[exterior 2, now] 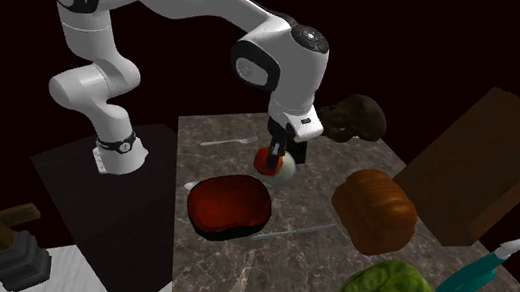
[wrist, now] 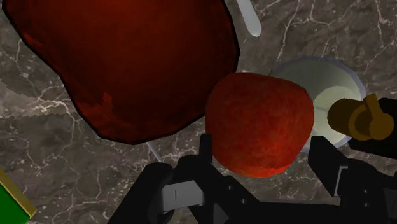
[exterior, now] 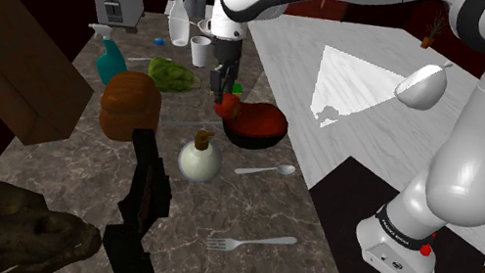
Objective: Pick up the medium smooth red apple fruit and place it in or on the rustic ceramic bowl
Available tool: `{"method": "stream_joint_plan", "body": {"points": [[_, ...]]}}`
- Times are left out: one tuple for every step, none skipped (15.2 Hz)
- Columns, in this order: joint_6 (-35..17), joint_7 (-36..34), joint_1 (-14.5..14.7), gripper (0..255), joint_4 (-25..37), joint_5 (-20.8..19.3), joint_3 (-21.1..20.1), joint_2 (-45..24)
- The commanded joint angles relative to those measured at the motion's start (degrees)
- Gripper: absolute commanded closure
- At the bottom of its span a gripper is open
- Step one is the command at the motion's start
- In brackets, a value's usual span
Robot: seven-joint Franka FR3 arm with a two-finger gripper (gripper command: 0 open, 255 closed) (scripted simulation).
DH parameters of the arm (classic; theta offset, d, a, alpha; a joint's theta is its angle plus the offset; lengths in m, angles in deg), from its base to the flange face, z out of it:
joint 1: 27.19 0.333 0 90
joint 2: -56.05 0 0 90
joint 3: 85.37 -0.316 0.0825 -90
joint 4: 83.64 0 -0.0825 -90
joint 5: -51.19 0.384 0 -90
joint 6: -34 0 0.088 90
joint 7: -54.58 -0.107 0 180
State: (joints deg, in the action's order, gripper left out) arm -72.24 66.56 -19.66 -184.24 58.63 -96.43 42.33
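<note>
The red apple [wrist: 259, 124] sits clasped between the two black fingers [wrist: 202, 153] of my gripper [wrist: 264, 153], which is shut on it. In the shoulder view the gripper [exterior: 221, 86] points down with the apple [exterior: 225, 106] at the left rim of the dark red bowl [exterior: 260, 126]. The second exterior view shows the apple [exterior 2: 267, 160] held off the marble counter, just beyond the bowl [exterior 2: 229, 207] and apart from it. The bowl [wrist: 127, 63] lies beside the apple in the wrist view, with nothing in it.
A white flask with a brown stopper [exterior: 199, 159] stands near the bowl, with a spoon [exterior: 265, 172] and a fork [exterior: 249, 241] closer to the stand. Bread loaf [exterior: 129, 104], lettuce [exterior: 173, 75], teal spray bottle [exterior: 109, 59], toaster [exterior: 117, 0] and cup [exterior: 201, 51] crowd the counter's far side.
</note>
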Motion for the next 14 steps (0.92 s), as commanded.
{"method": "stream_joint_plan", "body": {"points": [[-0.08, 2.83, -1.73, 255, -2.92, 0.32, 0.95, 2.44], [-0.12, 4.11, -2.49, 255, -3.99, 0.38, 1.45, 3.30], [-0.13, 5.38, -3.25, 255, -4.98, 0.42, 1.96, 4.10], [-0.13, 6.67, -3.99, 255, -5.91, 0.42, 2.50, 4.85], [-0.10, 7.95, -4.73, 255, -6.76, 0.40, 3.05, 5.55], [-0.06, 9.23, -5.46, 255, -7.54, 0.36, 3.60, 6.20], [0.02, 10.95, -6.45, 255, -8.49, 0.26, 4.38, 7.00], [-0.70, 11.03, -6.43, 255, -8.99, 0.27, 4.38, 6.77], [-1.41, 11.10, -6.41, 255, -9.47, 0.27, 4.38, 6.54], [-2.13, 11.17, -6.40, 255, -9.94, 0.27, 4.38, 6.29], [-2.84, 11.25, -6.38, 255, -10.39, 0.28, 4.37, 6.02], [-3.55, 11.32, -6.37, 255, -10.83, 0.28, 4.37, 5.75], [-4.26, 11.39, -6.35, 255, -11.26, 0.28, 4.37, 5.47], [-4.96, 11.46, -6.34, 255, -11.68, 0.29, 4.36, 5.17]]}}
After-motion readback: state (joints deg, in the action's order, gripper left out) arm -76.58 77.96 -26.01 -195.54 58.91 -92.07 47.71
